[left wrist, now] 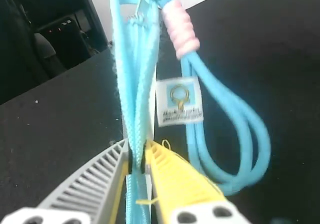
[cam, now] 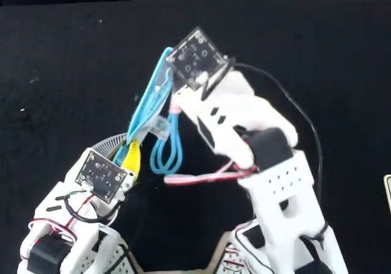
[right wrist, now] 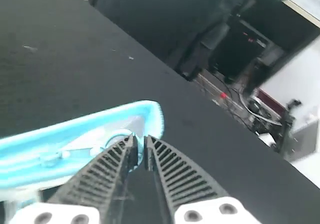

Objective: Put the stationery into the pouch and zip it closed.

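Observation:
A light blue pouch [cam: 148,106] hangs stretched in the air between my two grippers, above the black table [cam: 73,60]. My left gripper [left wrist: 138,160], with one grey and one yellow finger, is shut on the pouch's near end [left wrist: 131,84]. My right gripper [right wrist: 140,149] is shut on the metal zipper pull at the pouch's far end [right wrist: 75,134]. In the high view the right gripper sits under its camera board [cam: 195,57]. A blue cord loop [cam: 167,155] with a pink bead [left wrist: 181,29] and a white label [left wrist: 180,102] dangles from the pouch.
Red and white cables [cam: 201,177] run from the right arm just below the cord loop. A pale object [cam: 387,191] lies at the table's right edge. Dark furniture and equipment [right wrist: 240,44] stand beyond the far edge.

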Controlling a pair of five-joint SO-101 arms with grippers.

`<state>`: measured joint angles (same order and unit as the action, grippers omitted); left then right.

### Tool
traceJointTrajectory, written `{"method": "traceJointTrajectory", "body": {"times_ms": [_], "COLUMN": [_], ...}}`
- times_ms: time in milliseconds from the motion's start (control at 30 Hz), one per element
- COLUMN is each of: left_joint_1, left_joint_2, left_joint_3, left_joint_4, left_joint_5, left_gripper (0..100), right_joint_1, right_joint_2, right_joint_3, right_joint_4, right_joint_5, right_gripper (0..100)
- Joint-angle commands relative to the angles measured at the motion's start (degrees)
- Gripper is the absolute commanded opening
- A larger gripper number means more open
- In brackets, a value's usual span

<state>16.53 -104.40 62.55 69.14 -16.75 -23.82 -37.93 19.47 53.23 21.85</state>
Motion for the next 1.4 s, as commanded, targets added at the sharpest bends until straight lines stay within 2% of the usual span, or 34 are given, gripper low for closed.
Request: {"method": "traceJointTrajectory", "body": {"times_ms": [0, 367, 633, 1367], "left_joint_1": [0.2, 0.7, 0.7, 0.7], "left_joint_2": [-0.1, -0.1, -0.1, -0.1], "left_joint_3": [-2.9, -2.9, -2.9, -2.9], "left_joint_4": [0.3, 0.3, 0.3, 0.3], "left_joint_5": [-0.5, -0.4, -0.4, -0.4], "left_gripper": [3, 3, 3, 3], "right_joint_1": [5.4, 11.5, 13.6, 16.4], "right_joint_2": [2.9, 8.9, 13.5, 18.6], "right_joint_3": [-0.9, -1.1, -7.3, -7.3], "right_joint_4": [-4.7, -12.5, -10.4, -10.4], "right_joint_5": [0.7, 0.7, 0.2, 0.2], "right_gripper": [1.1, 1.1, 1.1, 1.1]}}
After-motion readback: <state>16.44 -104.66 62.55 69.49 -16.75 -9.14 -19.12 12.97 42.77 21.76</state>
